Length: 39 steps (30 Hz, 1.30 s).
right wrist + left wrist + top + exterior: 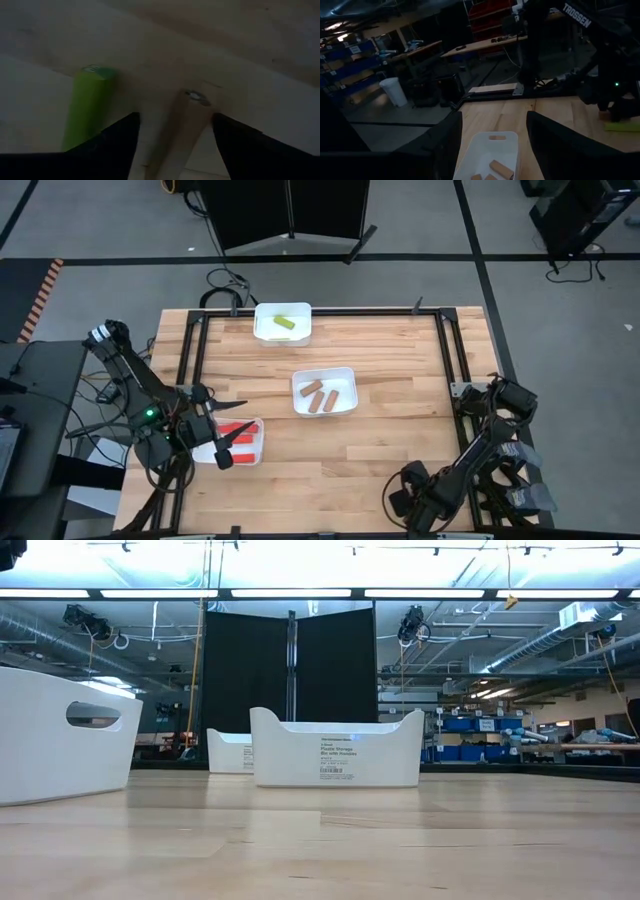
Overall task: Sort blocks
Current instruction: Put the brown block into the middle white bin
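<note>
- Nearest the lens, my left gripper (494, 119) is hanging with its fingers apart and nothing between them, over the tray of red blocks (240, 429) at the left near edge of the surface (400, 440).
- My right gripper (172, 119) is reaching down at the near right corner, its fingers closing around a brown block. It is pointing close at the wood, beside a green block.
- Further out, the tan-brown blocks (320, 396) are lying in the middle tray (350, 375).
- Furthest, a yellow-green block (283, 324) is resting in the far tray (262, 310).
- A loose green block is showing on the bare wood, so the sorting is not looking done to me.
- I am judging these sticks to be light, stiff wood, smooth enough to roll or twist. I would be pinching across the short width at mid-length, fingers square to the long sides.
- Writing: "TROSSEN" is showing in white on the other arm (577, 15). A printed label (335, 752) with a barcode is facing the low camera on the middle tray, too small to read.
</note>
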### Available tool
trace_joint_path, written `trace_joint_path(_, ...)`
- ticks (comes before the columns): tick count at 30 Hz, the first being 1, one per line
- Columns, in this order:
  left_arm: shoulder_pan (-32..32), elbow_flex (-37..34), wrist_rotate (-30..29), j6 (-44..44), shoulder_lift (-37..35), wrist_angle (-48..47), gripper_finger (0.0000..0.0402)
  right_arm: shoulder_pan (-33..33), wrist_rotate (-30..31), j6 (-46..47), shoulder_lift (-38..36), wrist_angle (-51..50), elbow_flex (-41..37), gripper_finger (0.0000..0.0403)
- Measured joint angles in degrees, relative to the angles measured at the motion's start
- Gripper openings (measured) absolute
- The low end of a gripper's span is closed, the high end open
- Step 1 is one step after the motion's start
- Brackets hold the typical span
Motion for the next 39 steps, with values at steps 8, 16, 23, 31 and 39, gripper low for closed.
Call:
trace_joint_path(8, 0.0, 0.0, 0.0, -0.2, 0.0, -0.3, 0.0228, 0.1, 0.9, -0.2, 0.2, -1.0, 0.1, 0.0123)
trace_joint_path(16, 0.0, 0.0, 0.1, -0.4, 0.0, -0.8, 0.0228, -1.5, 1.9, -5.4, -2.6, -14.5, -0.5, 0.0071)
trace_joint_path(23, 0.0, 0.0, 0.2, -0.8, 0.0, -0.8, 0.0228, -11.1, 21.6, -18.2, -13.4, -21.3, -0.2, 0.0071)
trace_joint_path(31, 0.0, 0.0, 0.1, -0.8, 0.0, -0.8, 0.0228, -29.9, 37.8, -59.3, -17.5, 7.0, -0.1, 0.0071)
trace_joint_path(39, 0.0, 0.0, 0.1, -0.8, 0.0, -1.1, 0.0228, -46.0, 36.9, -87.5, -14.3, 33.3, -0.1, 0.0072)
